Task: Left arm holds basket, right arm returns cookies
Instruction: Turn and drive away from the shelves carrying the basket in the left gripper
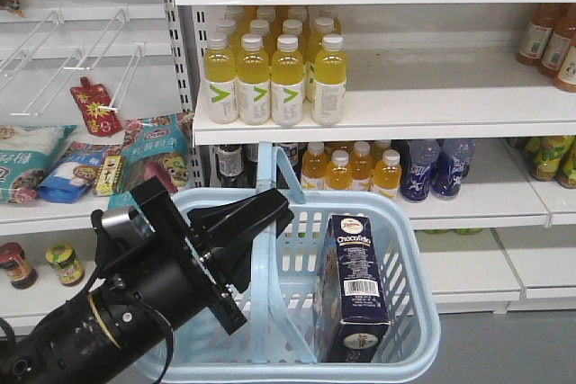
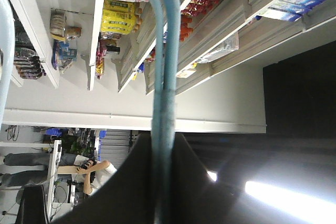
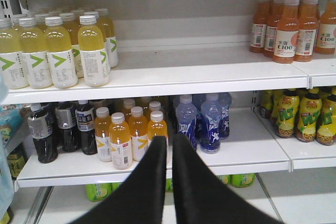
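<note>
**Basket held, cookies not yet in hand**

Left gripper [image 1: 274, 213] is clamped on the basket [image 1: 351, 197] by its two thin handles [image 2: 164, 51]. The left wrist view shows both bars running straight down between my jaws. Right gripper [image 3: 169, 142] has its jaws nearly together with nothing between them, and faces the drink shelves [image 3: 210, 74].

The cookies [image 1: 355, 285] lie on a long narrow side inside the basket, toward its right wall, barcode face outward.

Handling, as I judge it: a light, stiff cardboard box. The printed faces look smooth and may slip, and the broad panels will dent under hard squeeze. Best to take it across the narrow sides near the top, where it lies free of the slotted wall, and lift straight up.

Only the front view shows the box and the basket's interior. It does not show my right arm. The right wrist view shows only shelves and bottles [image 3: 63, 51], not the box.
</note>
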Tool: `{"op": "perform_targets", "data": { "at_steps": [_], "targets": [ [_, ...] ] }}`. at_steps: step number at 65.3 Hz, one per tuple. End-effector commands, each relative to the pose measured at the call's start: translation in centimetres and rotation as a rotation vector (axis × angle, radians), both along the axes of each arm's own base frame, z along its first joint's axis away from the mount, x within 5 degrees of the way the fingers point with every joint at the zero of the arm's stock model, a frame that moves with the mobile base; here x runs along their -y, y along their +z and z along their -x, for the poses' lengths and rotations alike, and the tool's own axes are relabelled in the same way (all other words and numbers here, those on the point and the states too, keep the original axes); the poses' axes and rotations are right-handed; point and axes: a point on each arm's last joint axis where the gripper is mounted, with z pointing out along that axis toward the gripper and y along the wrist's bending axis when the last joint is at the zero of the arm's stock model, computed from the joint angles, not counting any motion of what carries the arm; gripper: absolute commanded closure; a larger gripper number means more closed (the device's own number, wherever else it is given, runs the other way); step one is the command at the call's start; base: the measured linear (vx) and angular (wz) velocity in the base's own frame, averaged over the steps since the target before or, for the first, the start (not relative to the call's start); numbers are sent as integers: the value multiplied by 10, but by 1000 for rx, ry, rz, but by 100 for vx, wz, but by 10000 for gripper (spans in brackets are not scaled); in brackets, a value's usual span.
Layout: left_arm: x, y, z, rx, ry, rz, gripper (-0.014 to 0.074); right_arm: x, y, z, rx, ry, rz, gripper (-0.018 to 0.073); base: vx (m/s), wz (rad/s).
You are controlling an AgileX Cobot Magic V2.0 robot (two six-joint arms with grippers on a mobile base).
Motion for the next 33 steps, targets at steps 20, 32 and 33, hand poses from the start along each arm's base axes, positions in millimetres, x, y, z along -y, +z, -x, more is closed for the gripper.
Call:
{"op": "perform_targets", "data": {
  "at_steps": [20,32,33],
  "targets": [
    [-7,40,9,216,-16,265,596,1,1,0,65,-8,15,566,29,0],
    [-7,40,9,216,-16,265,596,1,1,0,65,-8,15,566,18,-4],
    [-7,40,9,216,-16,265,596,1,1,0,65,-8,15,566,12,-10]
  ]
}}
